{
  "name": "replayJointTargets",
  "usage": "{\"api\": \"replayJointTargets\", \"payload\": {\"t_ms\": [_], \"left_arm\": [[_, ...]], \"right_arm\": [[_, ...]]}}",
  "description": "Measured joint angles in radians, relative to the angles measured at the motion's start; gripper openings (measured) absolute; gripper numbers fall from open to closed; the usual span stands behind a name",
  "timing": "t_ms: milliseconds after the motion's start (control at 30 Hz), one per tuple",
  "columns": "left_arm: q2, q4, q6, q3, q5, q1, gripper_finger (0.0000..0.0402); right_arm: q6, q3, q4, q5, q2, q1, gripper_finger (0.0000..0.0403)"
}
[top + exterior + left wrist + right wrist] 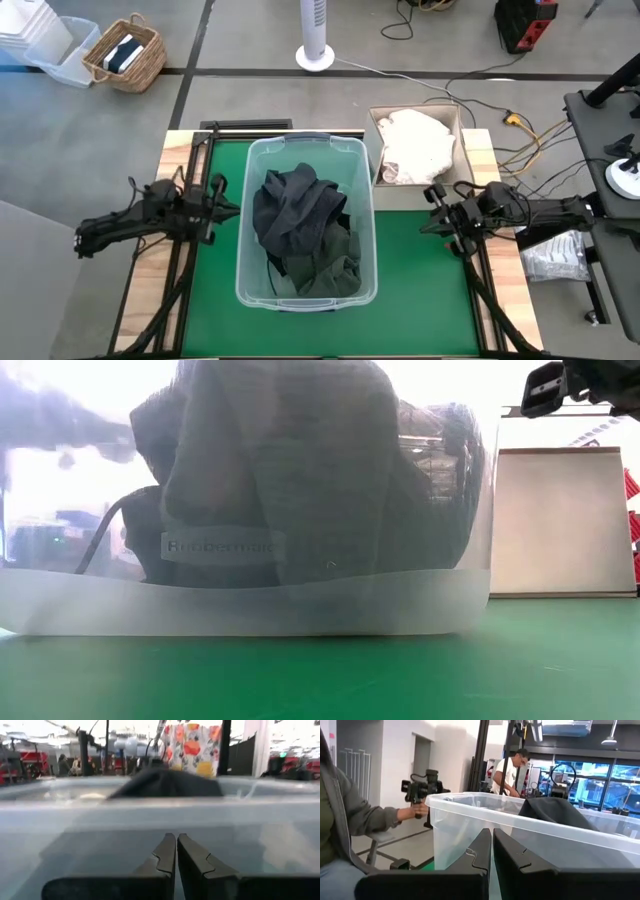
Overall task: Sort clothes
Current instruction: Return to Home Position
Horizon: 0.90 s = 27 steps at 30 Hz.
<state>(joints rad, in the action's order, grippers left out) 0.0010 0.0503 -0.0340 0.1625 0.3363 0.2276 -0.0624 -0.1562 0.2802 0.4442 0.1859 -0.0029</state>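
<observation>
Bench: green mat on a wood top, grey workshop floor around it. No cloth shows on the mat, so I judge nothing is left to pick.
Tub: clear plastic, mid-bench between the two arms, where either arm can reach it.
Dark clothes: black, grey and green pieces heaped in the tub. The heap humps above the rim and looks dropped in, not folded.
Box: cardboard, at the far right of the bench, just beside the tub.
White clothes: bundled inside the box, apart from the darks. Colour looks to be the sorting rule.
Left pincer: beside the tub's left wall and pointing at it. Fingers pressed together, nothing between them.
Right pincer: beside the tub's right wall, in a mirror pose. Fingers together, empty.
Pose, reason: arms parked either side with tips closed reads as a rest position, with nothing held over the tub or box.
Progress: sorting looks complete.
Person: in the left foreground in the right wrist view, holding a camera rig, well apart from both arms.
</observation>
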Motion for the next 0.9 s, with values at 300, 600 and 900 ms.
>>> {"api": "replayJointTargets", "payload": {"t_ms": [300, 600, 900], "left_arm": [[-0.001, -0.116, -0.012, -0.146, -0.041, 0.000, 0.0000], [0.009, -0.113, -0.006, -0.152, -0.075, 0.000, 0.0000], [0.011, -0.109, -0.138, -0.151, -0.092, 0.001, 0.0000]], "right_arm": [[-0.013, 0.021, -0.038, 0.003, 0.000, 0.000, 0.0012], [-0.093, 0.143, 0.108, 0.082, 0.001, 0.000, 0.0012], [-0.114, 0.143, 0.171, 0.079, 0.010, 0.000, 0.0012]]}}
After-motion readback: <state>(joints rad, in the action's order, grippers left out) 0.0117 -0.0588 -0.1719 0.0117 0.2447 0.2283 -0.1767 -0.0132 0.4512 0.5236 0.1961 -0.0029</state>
